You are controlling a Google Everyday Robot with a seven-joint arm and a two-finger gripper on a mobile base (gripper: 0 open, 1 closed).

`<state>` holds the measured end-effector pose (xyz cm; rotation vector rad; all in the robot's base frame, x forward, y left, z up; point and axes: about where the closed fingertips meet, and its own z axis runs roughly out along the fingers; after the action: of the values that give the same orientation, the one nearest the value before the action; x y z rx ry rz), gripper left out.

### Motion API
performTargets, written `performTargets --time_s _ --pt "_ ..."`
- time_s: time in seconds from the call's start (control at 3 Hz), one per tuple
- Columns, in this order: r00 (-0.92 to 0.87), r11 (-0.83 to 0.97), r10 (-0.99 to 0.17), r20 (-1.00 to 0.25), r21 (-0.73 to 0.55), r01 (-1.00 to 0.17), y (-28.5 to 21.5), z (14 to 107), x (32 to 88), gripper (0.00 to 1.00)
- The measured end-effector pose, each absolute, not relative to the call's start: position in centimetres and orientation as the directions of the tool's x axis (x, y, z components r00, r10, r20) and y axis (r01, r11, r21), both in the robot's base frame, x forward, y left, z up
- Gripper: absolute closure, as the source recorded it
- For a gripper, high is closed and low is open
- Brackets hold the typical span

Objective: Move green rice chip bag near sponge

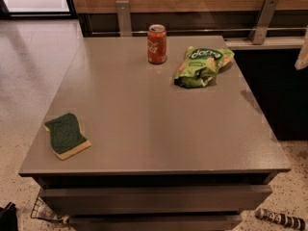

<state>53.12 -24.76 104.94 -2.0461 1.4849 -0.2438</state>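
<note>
the bag [203,66] lies on the table [154,129] at 1 o'clock, near a red can [157,44] standing at 12. the sponge [66,135] lies at 8 o'clock, well apart from both. the gripper [303,52] is at 2 o'clock, off the table.

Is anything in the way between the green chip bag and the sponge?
Nothing visible. Only bare table lies between the green rice chip bag and the sponge. The red soda can stands beside the bag, off that path. The gripper shows partly at the right edge.
</note>
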Motion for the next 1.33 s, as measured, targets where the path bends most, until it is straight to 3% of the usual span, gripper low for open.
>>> performTargets --time_s 0.67,1.33 --pt "0.368 -0.230 -0.916 -0.158 -0.544 -0.807 -24.3 104.6 53.8 0.00" --pt "0.485 -0.433 -0.873 -0.050 -0.380 -0.818 -20.4 97.4 60.5 0.00"
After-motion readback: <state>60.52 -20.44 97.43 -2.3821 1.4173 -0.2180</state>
